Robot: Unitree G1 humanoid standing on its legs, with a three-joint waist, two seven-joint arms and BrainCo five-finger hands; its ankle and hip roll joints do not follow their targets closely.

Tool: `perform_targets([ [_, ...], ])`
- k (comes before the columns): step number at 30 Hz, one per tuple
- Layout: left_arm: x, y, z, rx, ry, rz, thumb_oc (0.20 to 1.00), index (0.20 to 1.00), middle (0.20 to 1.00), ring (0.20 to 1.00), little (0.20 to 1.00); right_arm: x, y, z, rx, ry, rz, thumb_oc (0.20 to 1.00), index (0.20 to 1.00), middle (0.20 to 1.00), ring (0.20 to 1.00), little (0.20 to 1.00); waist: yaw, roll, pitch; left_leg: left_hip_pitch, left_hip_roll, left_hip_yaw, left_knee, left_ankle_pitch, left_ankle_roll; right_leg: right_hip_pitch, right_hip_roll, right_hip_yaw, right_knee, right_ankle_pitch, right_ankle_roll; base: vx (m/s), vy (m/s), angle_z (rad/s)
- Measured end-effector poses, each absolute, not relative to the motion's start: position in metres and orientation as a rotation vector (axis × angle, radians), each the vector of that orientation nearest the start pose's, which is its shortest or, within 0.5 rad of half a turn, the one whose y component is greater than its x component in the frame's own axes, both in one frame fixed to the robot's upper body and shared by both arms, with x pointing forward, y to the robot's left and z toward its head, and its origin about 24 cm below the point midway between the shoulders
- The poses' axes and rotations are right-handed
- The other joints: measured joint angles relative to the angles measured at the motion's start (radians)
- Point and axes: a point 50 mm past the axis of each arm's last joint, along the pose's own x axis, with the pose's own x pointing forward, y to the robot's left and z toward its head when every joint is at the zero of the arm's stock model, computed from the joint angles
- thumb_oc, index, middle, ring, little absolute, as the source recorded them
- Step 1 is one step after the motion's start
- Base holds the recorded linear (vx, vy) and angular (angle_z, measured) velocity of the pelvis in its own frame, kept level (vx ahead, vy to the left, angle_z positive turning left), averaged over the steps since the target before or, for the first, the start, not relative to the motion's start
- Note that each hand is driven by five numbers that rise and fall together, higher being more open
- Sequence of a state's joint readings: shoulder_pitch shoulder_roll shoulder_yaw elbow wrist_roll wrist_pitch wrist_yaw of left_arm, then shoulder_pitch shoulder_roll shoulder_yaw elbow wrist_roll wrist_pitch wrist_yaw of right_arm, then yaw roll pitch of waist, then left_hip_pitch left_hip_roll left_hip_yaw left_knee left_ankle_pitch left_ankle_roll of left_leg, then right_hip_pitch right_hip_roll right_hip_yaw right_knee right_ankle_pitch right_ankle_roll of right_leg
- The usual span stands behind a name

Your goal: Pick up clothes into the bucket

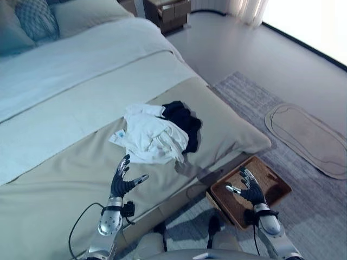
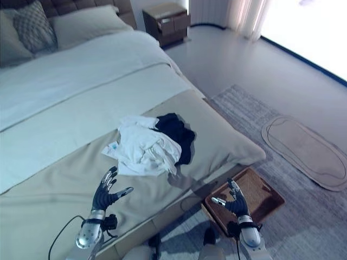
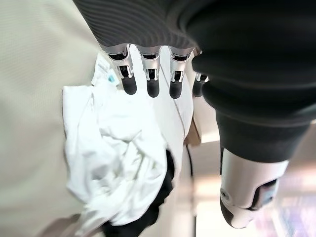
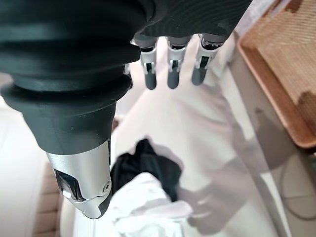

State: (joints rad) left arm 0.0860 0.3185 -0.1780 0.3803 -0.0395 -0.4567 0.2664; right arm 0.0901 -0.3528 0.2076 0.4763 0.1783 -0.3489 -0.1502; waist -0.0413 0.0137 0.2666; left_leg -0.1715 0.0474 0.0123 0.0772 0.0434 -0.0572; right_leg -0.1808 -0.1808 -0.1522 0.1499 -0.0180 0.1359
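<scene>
A crumpled white garment (image 1: 150, 136) lies on the beige bed cover, with a black garment (image 1: 183, 122) partly under it on its right side. A brown woven basket (image 1: 265, 179) stands on the floor beside the bed's foot corner. My left hand (image 1: 122, 181) hovers open over the bed, a short way in front of the white garment (image 3: 118, 158), holding nothing. My right hand (image 1: 250, 189) is open above the basket's near edge, empty. The right wrist view looks past its fingers (image 4: 170, 69) at the black garment (image 4: 145, 168) and the basket (image 4: 281, 98).
The bed (image 1: 65, 211) takes up the left half of the view, with pillows (image 1: 38, 19) at its head. A grey rug (image 1: 325, 216) covers the floor under the basket, a beige oval mat (image 1: 309, 138) lies to the right, and a wooden nightstand (image 1: 168, 12) stands at the back.
</scene>
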Motion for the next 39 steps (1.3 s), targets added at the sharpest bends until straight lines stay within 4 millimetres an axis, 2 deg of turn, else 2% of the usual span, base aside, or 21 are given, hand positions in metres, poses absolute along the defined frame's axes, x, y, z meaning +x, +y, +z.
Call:
perform_targets([
  [1,0.223,0.203,-0.007,0.305,-0.035,0.103,1.0,1.0,1.0,1.0,1.0,0.211,-0.214,-0.039,-0.218,0.209,-0.051,1.0,1.0,1.0,1.0,1.0,0.003,-0.005,0.023,-0.034,-0.004,0.006,0.026,-0.007,0.003,-0.041,-0.008,0.011,0.039,-0.011,-0.001,-0.16,0.073,-0.08],
  [2,0.24,0.206,0.009,0.38,-0.116,0.108,1.0,1.0,1.0,1.0,1.0,0.228,-0.213,-0.027,-0.226,0.152,-0.045,1.0,1.0,1.0,1.0,1.0,0.002,-0.006,0.072,-0.103,-0.013,0.011,0.076,-0.026,0.012,-0.115,-0.019,0.017,0.112,-0.029,-0.005,-0.12,0.037,0.0],
  [4,0.258,0.205,0.031,0.439,-0.216,0.128,1.0,1.0,1.0,1.0,1.0,0.24,-0.21,-0.017,-0.226,0.108,-0.044,1.0,1.0,1.0,1.0,1.0,0.0,-0.017,0.114,-0.159,-0.026,0.017,0.122,-0.027,0.013,-0.185,-0.034,0.036,0.176,-0.033,-0.007,-0.18,0.044,0.0],
  [5,0.264,0.204,0.038,0.458,-0.251,0.141,1.0,1.0,1.0,1.0,1.0,0.245,-0.209,-0.012,-0.225,0.086,-0.042,1.0,1.0,1.0,1.0,1.0,-0.002,-0.021,0.124,-0.187,-0.03,0.015,0.152,-0.032,0.015,-0.212,-0.041,0.041,0.202,-0.04,-0.007,-0.19,0.036,-0.02],
  [6,0.273,0.205,0.052,0.499,-0.315,0.164,1.0,1.0,1.0,1.0,1.0,0.252,-0.207,-0.005,-0.224,0.056,-0.04,1.0,1.0,1.0,1.0,1.0,0.0,-0.026,0.143,-0.242,-0.033,0.014,0.203,-0.064,0.016,-0.265,-0.05,0.049,0.249,-0.065,-0.01,-0.1,0.017,0.05],
  [9,0.296,0.209,0.085,0.616,-0.449,0.248,1.0,1.0,1.0,1.0,1.0,0.269,-0.2,0.015,-0.215,-0.032,-0.039,1.0,1.0,1.0,1.0,1.0,-0.02,-0.047,0.188,-0.361,-0.031,0.01,0.299,-0.081,0.018,-0.379,-0.051,0.066,0.334,-0.08,-0.017,-0.12,0.013,0.02],
  [14,0.323,0.219,0.123,0.724,-0.55,0.386,1.0,1.0,1.0,1.0,1.0,0.288,-0.189,0.038,-0.218,-0.13,-0.027,1.0,1.0,1.0,1.0,1.0,-0.047,-0.075,0.231,-0.506,-0.022,0.002,0.409,-0.096,0.011,-0.521,-0.052,0.08,0.437,-0.094,-0.033,-0.08,0.006,-0.01],
  [15,0.328,0.224,0.14,0.763,-0.602,0.419,1.0,1.0,1.0,1.0,1.0,0.292,-0.186,0.043,-0.217,-0.153,-0.02,1.0,1.0,1.0,1.0,1.0,-0.052,-0.08,0.241,-0.554,-0.018,-0.003,0.448,-0.109,0.011,-0.567,-0.051,0.08,0.475,-0.105,-0.034,-0.06,0.01,0.03],
  [18,0.333,0.23,0.163,0.831,-0.677,0.49,1.0,1.0,1.0,1.0,1.0,0.293,-0.187,0.045,-0.221,-0.162,-0.026,1.0,1.0,1.0,1.0,1.0,-0.064,-0.083,0.246,-0.636,-0.012,-0.008,0.513,-0.124,0.004,-0.651,-0.045,0.091,0.534,-0.117,-0.043,-0.05,0.018,-0.06],
  [21,0.335,0.236,0.178,0.886,-0.719,0.541,1.0,1.0,1.0,1.0,1.0,0.293,-0.188,0.046,-0.222,-0.164,-0.034,1.0,1.0,1.0,1.0,1.0,-0.075,-0.083,0.246,-0.679,-0.007,-0.013,0.535,-0.128,0.002,-0.693,-0.042,0.092,0.555,-0.123,-0.042,-0.03,0.001,-0.02],
  [27,0.335,0.252,0.225,1.122,-0.847,0.651,1.0,1.0,1.0,1.0,1.0,0.291,-0.192,0.049,-0.235,-0.178,-0.036,1.0,1.0,1.0,1.0,1.0,-0.081,-0.083,0.246,-0.766,-0.001,-0.016,0.566,-0.129,0.001,-0.786,-0.034,0.098,0.593,-0.126,-0.047,-0.01,0.001,-0.01],
  [31,0.338,0.25,0.248,1.219,-0.911,0.693,1.0,1.0,1.0,1.0,1.0,0.291,-0.193,0.05,-0.234,-0.189,-0.036,1.0,1.0,1.0,1.0,1.0,-0.084,-0.083,0.246,-0.807,-0.001,-0.02,0.588,-0.131,-0.003,-0.828,-0.035,0.099,0.618,-0.132,-0.057,0.0,0.0,0.0],
  [34,0.342,0.246,0.258,1.261,-0.932,0.705,1.0,1.0,1.0,1.0,1.0,0.291,-0.192,0.051,-0.234,-0.193,-0.027,1.0,1.0,1.0,1.0,1.0,-0.088,-0.083,0.246,-0.821,-0.002,-0.024,0.598,-0.132,-0.004,-0.838,-0.034,0.099,0.622,-0.133,-0.057,0.0,0.0,0.0],
  [39,0.351,0.246,0.263,1.357,-0.906,0.699,1.0,1.0,1.0,1.0,1.0,0.292,-0.19,0.056,-0.232,-0.214,-0.006,1.0,1.0,1.0,1.0,1.0,-0.107,-0.086,0.244,-0.837,-0.004,-0.026,0.601,-0.133,-0.004,-0.85,-0.035,0.099,0.622,-0.133,-0.057,0.0,0.0,0.0],
])
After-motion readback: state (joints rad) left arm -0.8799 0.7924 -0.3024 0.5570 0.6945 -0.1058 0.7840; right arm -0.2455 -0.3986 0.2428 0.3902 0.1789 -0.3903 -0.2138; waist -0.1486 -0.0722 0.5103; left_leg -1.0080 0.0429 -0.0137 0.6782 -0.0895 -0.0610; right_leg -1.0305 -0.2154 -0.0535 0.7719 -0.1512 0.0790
